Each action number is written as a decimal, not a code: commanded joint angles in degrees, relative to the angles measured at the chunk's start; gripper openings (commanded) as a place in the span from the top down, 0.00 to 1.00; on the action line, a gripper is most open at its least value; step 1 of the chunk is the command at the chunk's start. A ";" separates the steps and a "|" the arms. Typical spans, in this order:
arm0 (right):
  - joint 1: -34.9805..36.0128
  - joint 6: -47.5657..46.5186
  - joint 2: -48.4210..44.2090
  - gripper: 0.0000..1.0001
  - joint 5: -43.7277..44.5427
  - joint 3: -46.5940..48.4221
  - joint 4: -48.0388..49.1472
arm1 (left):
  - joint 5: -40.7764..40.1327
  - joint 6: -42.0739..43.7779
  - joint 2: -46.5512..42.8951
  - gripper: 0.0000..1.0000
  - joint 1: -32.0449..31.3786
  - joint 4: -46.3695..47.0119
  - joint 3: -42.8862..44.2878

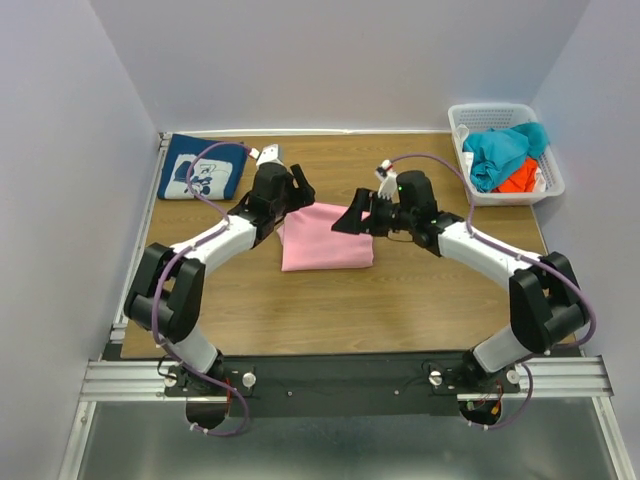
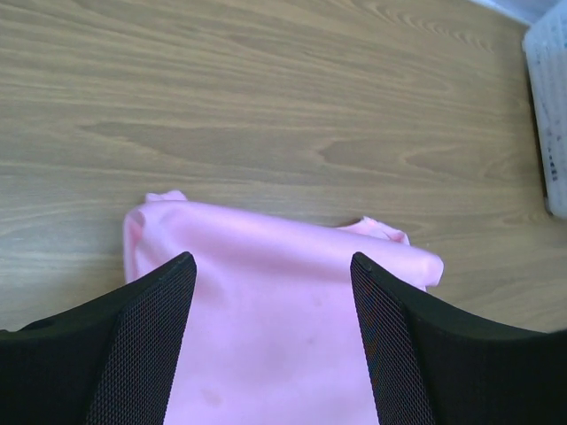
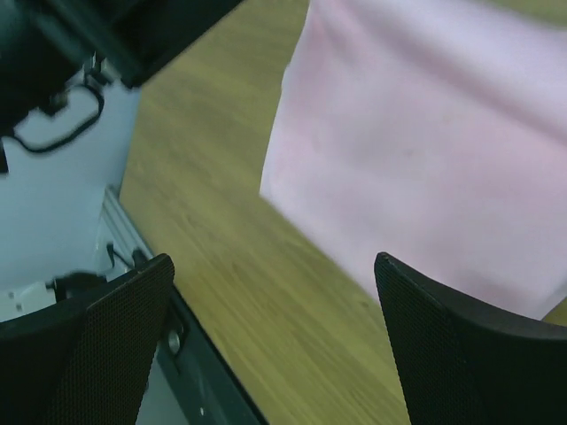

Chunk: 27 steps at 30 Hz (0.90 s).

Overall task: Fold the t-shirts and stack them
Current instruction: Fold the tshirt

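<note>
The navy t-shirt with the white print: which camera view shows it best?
The top external view: the navy t-shirt lies folded in the far left corner. Neither wrist view shows it; both show the pink t-shirt.

Definitely a robotics lab rig, not anybody's home. The wooden surface [image 1: 330, 300] is boxed in on three sides by plain pale panels [image 1: 60, 150]. Along its near edge runs an aluminium rail [image 1: 340, 378] with two robot arms bolted on, the left arm [image 1: 215, 240] and the right arm [image 1: 485, 250], with purple cables [image 1: 222, 145] looping off them. The only homey stuff is a pink tee [image 1: 325, 245], a navy tee [image 1: 200, 170] and a white basket [image 1: 500, 106] of clothes.
</note>
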 commanded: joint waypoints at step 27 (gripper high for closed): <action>0.13 2.35 2.64 0.00 -5.28 -9.54 10.32 | 7.73 4.49 7.35 0.21 1.33 -1.53 6.74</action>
